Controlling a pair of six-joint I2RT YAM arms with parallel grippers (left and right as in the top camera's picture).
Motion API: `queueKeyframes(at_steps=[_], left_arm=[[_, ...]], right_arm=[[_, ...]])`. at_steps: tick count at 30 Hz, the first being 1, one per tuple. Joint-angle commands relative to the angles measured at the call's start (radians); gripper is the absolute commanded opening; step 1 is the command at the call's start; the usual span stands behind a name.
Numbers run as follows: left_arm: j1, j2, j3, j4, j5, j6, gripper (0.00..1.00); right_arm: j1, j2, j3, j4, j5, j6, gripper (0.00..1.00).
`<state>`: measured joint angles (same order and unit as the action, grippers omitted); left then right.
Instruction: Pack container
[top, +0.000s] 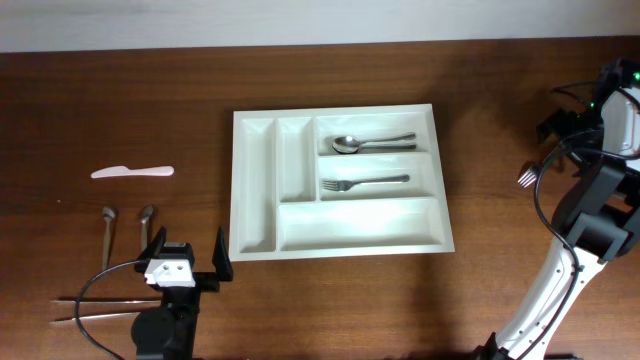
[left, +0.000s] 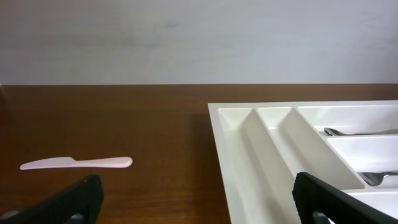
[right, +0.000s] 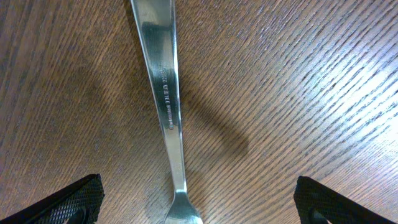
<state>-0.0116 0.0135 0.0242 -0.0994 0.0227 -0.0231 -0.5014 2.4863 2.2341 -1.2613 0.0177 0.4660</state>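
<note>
The white five-compartment container (top: 257, 190) lies mid-table; it also shows in the left wrist view (left: 242, 162). A spoon (top: 372, 144) lies in its top wide compartment and a fork (top: 365, 183) in the middle one. My left gripper (top: 188, 252) is open and empty, raised by the tray's front left corner, and its fingers frame the tray edge in the left wrist view (left: 199, 202). My right gripper (top: 567, 135) is open at the far right, straddling a metal fork (right: 165, 93) that lies flat on the table; the fork's tines (top: 527, 178) show overhead.
A pale plastic knife (top: 132, 172) lies at the left, also seen in the left wrist view (left: 78, 163). Two metal spoons (top: 108, 232) (top: 146, 224) and two thin metal sticks (top: 100, 308) lie at the front left, beside my left arm.
</note>
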Motion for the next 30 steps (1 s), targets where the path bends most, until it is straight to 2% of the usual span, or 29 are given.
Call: queueKeyframes(at_steps=[1, 30], left_arm=[[0.005, -0.008, -0.007, 0.003, -0.003, -0.009, 0.99], [0.005, -0.008, -0.007, 0.003, -0.003, -0.009, 0.99]], right_arm=[[-0.005, 0.035, -0.009, 0.002, 0.02, -0.008, 0.99], [-0.005, 0.086, -0.009, 0.004, 0.029, -0.043, 0.98]])
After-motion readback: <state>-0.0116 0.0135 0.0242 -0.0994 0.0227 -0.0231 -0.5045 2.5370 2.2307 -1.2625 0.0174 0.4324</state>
